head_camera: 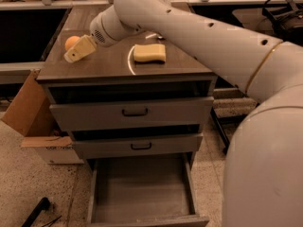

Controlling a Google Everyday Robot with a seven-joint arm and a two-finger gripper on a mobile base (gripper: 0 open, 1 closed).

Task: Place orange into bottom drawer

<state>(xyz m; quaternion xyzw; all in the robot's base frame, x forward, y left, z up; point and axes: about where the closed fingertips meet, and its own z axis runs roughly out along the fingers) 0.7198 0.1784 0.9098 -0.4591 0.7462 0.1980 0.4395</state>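
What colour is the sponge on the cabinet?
The sponge is yellow in the camera view; the end effector sits by the orange.

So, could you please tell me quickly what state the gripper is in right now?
Gripper: over the left of the cabinet top, right beside the orange; holding nothing; open or closed cannot be told.

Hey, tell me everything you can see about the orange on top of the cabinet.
The orange is small, round and smooth-skinned. It sits on the wood-grain cabinet top near the middle of its left edge as seen, not in the open bottom drawer below. The claw covers its lower right side; whether they touch cannot be told.
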